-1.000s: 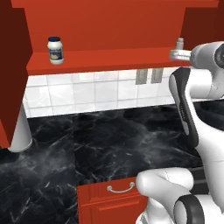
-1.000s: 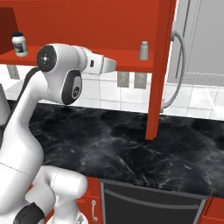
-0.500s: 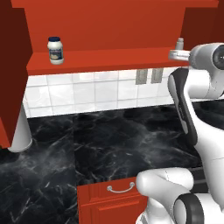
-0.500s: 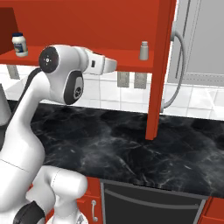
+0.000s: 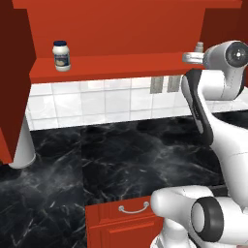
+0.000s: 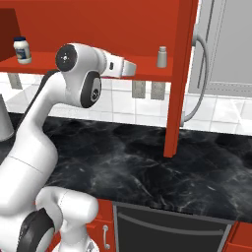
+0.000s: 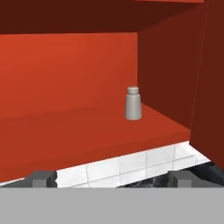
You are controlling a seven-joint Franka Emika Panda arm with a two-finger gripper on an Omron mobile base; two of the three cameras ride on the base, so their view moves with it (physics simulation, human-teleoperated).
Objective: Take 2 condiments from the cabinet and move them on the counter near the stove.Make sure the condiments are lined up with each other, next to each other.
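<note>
Red wood takes up the upper half of every view: the cabinet (image 5: 121, 29) stands open, and both condiments are on its inner shelf (image 7: 78, 127). In the left base view the jar (image 5: 61, 55) (white, blue-lidded) sits at the upper left, well apart from the shaker (image 5: 199, 47), which peeps out at the upper right just behind the arm's wrist. In the right base view the shaker (image 6: 161, 56) is right of centre near the top, with the jar (image 6: 21, 49) far off at the upper left edge.

Over the last second the arm has moved; jar and shaker sit in the same places in both base views, and the base has not driven. I judge the arm to be moving in the middle of its reach, so no part of the task is done yet.

The gripper (image 7: 111, 178) is spread wide and empty, its two dark tips at the bottom left and bottom right of the hand view. The shaker (image 7: 133, 103) stands upright right of centre there, near the cabinet's side wall. The black marble counter (image 5: 111, 155) lies below the shelf. The likely next step is to go forward, shift slightly toward the shaker and close on its body.
</note>
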